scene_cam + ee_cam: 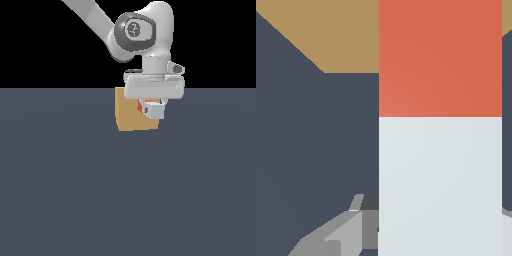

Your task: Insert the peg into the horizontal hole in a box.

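Long square-sectioned pale grey-white peg with orange-red end (440, 125) appearing smooth, matt; plain tan-orange box (129, 117) looking flat, matt; dark slate floor (128, 200) showing untextured, dull.

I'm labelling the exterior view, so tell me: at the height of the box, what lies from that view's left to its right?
Bare floor → box → peg, held in the gripper → bare floor again.

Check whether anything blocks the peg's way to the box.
Nothing visible does. The peg, held in the gripper, points its orange end at the box with only bare floor between. The hole itself is hidden in both views.
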